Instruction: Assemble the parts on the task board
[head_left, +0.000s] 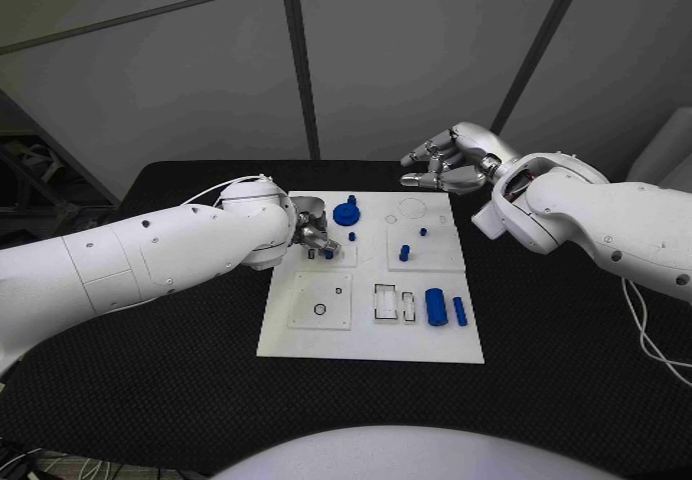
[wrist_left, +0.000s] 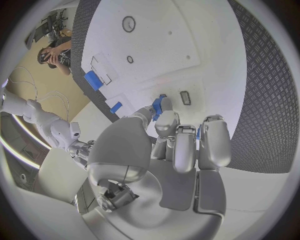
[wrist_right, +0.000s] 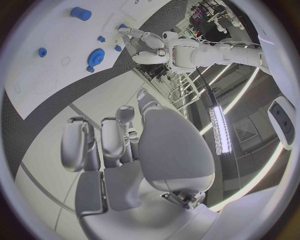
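The white task board (head_left: 368, 335) lies in the middle of the black table. My left hand (head_left: 315, 240) hovers low over the board's far-left part and pinches a small blue part (wrist_left: 159, 104) between thumb and fingers. A blue gear (head_left: 346, 212) stands just beyond that hand. Small blue pegs (head_left: 404, 252) stand on the board's right half, and two blue cylinders (head_left: 434, 303) lie near its right edge. My right hand (head_left: 454, 160) hangs above the board's far right corner, fingers curled in and holding nothing. The right wrist view shows the gear (wrist_right: 95, 56) and board (wrist_right: 37, 80) below it.
A round recess (head_left: 320, 310) and rectangular slots (head_left: 387, 302) mark the board's near half. Black table (head_left: 577, 380) surrounds the board on all sides. A grey wall stands behind the table's far edge.
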